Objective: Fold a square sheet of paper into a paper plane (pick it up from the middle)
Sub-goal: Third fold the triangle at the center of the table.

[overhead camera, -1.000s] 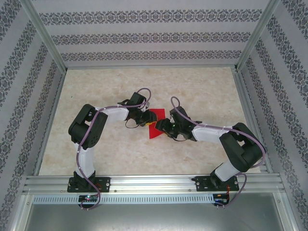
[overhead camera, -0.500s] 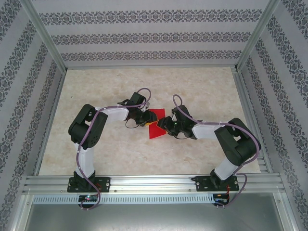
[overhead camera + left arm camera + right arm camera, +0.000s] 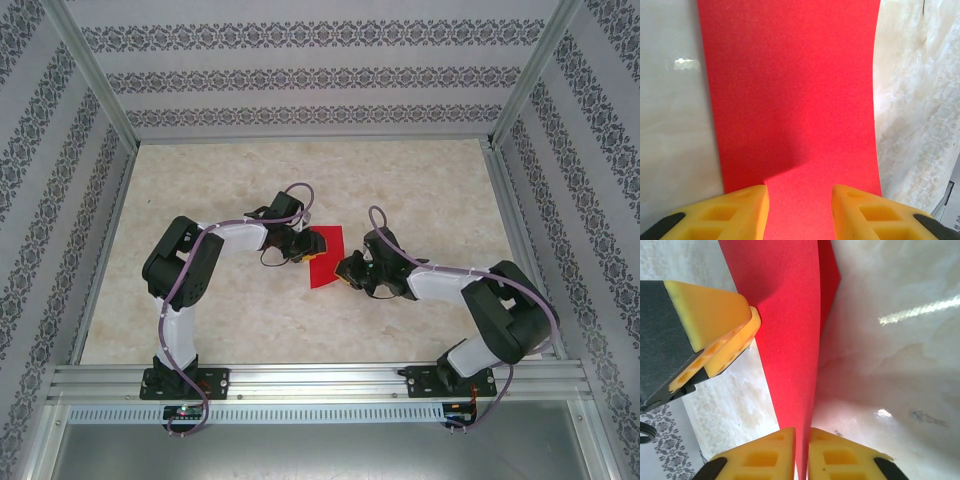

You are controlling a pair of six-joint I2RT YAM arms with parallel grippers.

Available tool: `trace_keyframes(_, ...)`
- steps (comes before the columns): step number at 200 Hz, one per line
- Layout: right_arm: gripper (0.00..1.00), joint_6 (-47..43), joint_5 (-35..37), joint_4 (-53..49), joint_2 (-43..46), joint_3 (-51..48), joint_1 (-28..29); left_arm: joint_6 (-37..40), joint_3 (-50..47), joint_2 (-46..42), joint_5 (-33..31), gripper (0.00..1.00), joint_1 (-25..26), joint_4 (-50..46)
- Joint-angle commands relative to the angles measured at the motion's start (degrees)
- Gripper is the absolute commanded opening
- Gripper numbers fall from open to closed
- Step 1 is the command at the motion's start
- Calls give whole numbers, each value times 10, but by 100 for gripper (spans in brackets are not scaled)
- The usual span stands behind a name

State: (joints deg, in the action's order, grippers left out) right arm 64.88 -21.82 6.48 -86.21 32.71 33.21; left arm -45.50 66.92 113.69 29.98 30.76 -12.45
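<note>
Your right fingers (image 3: pixel 765 460) are pinched almost together on the near edge of the thin bright red sheet of paper (image 3: pixel 327 260), which already carries a fold. In the right wrist view a raised flap stands on edge and runs straight away from those fingers, with a second layer showing behind it. Your left fingers (image 3: pixel 742 215) stand partly apart, low over the paper's other side, with flat red paper passing between and under them. I cannot tell whether they press it down, but they clamp nothing. One yellow left finger touches the flap's side in the right wrist view. From above, the paper lies mid-table between the two arms, its long axis running from the far side toward the bases. The left arm is at its left edge, the right arm at its near right corner, and both are equally close. The coming move likely turns on the right arm carrying the flap across that axis while the left fingers steady the sheet. The pale marbled table (image 3: pixel 430 190) looks smooth and glossy, so the sheet may slide; the patterned walls (image 3: pixel 300 75) stand well apart.
</note>
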Motion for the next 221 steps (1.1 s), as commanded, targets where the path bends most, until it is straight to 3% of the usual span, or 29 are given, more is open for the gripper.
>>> trace_keyframes(1,9,14,27,-24,23,-8,10,14,-16,23,-30,40,-6,-58)
trace_keyframes(28,0,13,42,-41,28,-1,12,20,-5,8,-22,40,-7,-65)
trace_keyframes(59,0,4,45,-84,18,22,11,22,7,-21,11,41,-13,-36)
trace_keyframes(125,0,-31,28,-187,22,63,12,44,45,0,7,40,-30,-37)
trace_keyframes(221,1,-42,20,-172,-44,144,20,77,63,44,7,38,-30,-78)
